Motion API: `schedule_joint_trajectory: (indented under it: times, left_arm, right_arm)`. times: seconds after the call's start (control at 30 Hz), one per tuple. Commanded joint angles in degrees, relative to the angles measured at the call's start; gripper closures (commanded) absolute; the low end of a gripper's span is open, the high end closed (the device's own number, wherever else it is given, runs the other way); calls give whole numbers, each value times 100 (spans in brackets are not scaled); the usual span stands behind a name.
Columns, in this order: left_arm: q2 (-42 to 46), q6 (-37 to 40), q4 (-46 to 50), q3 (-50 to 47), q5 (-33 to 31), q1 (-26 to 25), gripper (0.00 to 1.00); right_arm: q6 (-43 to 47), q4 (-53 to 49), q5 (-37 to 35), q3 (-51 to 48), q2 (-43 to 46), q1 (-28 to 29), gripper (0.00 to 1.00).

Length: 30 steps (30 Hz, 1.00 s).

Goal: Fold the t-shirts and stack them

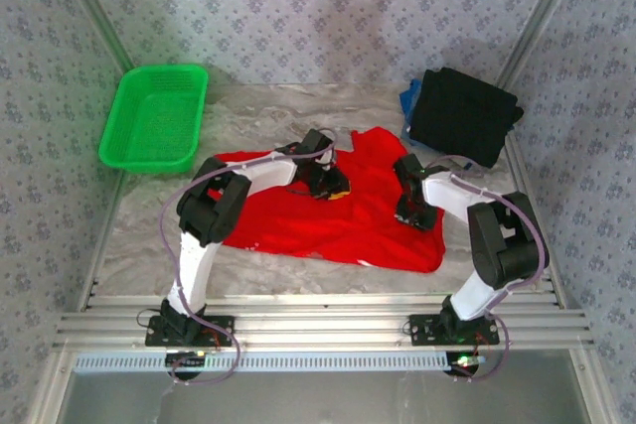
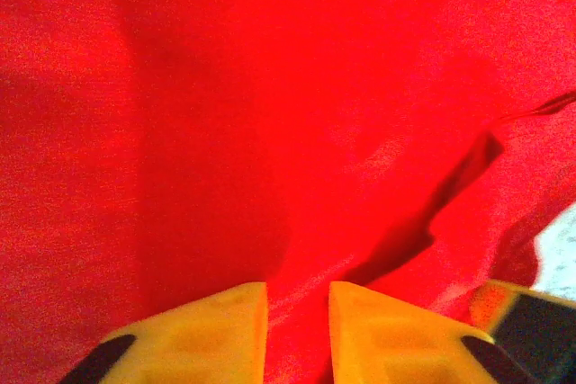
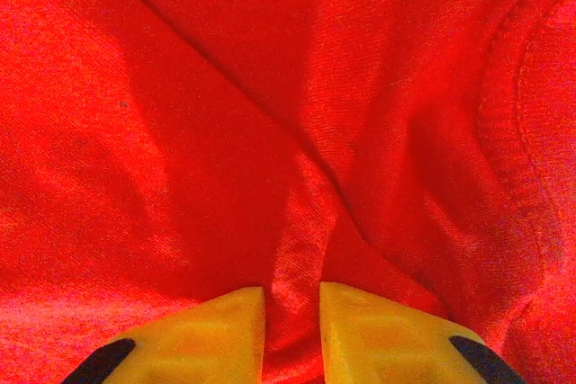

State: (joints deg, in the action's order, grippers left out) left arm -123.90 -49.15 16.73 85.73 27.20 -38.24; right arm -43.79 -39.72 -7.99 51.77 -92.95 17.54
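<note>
In the top external view, the red t-shirt (image 1: 328,230) is seen spread across the middle of the table (image 1: 149,240). The left gripper (image 1: 328,184) is lowered onto its far middle part, and the right gripper (image 1: 412,213) onto its right part. A black t-shirt (image 1: 462,116) lies folded at the far right corner on top of a blue one (image 1: 406,98) (only an edge of the blue shows). A green mesh basket (image 1: 117,138) stands at the far left, well apart from the shirts.

In the left wrist view, the yellow fingers (image 2: 216,339) are parted by a narrow gap, released over the red t-shirt (image 2: 270,114).

In the right wrist view, the fingers (image 3: 378,339) are parted over a raised ridge of the red t-shirt (image 3: 180,132); a stitched hem (image 3: 513,114) curves at right.
</note>
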Motion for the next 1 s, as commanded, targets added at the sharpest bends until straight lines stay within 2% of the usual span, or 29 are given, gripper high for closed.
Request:
schedule_joint_trajectory:
  times: [0.0, 0.03, 0.07, 0.33, 0.43, 0.53, 0.63, 0.83, 0.97]
  left_arm:
    - [259, 170, 510, 112, -532, 9, 48]
    - [367, 157, 503, 73, -652, 2, 39]
    - [497, 156, 544, 60, -775, 5, 36]
    - [1094, 379, 1054, 289, -905, -93, 31]
    - [1334, 384, 947, 66, -1001, -88, 30]
    - [1936, 307, 332, -483, -1202, -35, 28]
    - [2594, 437, 68, -852, -1520, 40, 22]
    - [3382, 564, 313, -1428, -1752, 467, 21]
    - [4066, 533, 366, -2079, -1984, 782, 20]
  right_arm:
    - [-169, -544, -422, -116, 243, -115, 72]
    - [-184, -569, -457, -102, 311, -122, 71]
    - [-190, -590, -475, -84, 383, -127, 70]
    - [-167, -518, -597, 221, 915, -93, 63]
    - [163, 43, -124, 252, 1154, -150, 58]
    - [516, 507, 581, 436, 993, -234, 55]
    - [726, 902, 1076, 644, 723, -226, 54]
    - [1139, 1212, 1710, 1054, 82, 26, 57]
    - [1115, 1100, 1945, 1450, -470, 254, 71]
